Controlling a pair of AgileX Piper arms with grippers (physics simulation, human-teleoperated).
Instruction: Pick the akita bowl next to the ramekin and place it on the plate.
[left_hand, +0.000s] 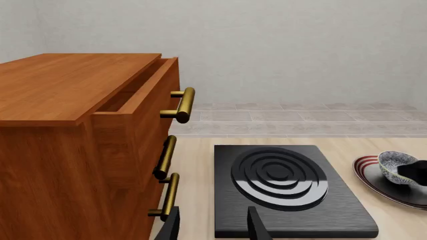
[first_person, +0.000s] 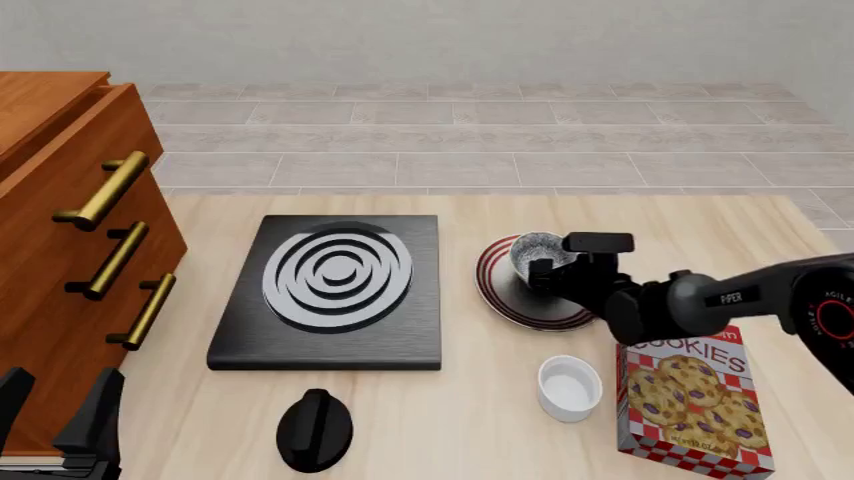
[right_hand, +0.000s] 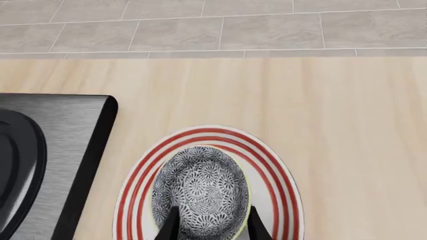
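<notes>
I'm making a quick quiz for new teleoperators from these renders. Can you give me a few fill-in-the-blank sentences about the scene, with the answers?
1. The akita bowl sits over the red-ringed ____.
2. In the front view, the ramekin stands just left of the ____ box.
3. The top drawer of the wooden cabinet is ____.
4. The burner lies between the cabinet and the ____ in the front view.

Missing words: plate; cookies; open; plate

The right hand hides the near rim of the akita bowl.
</notes>
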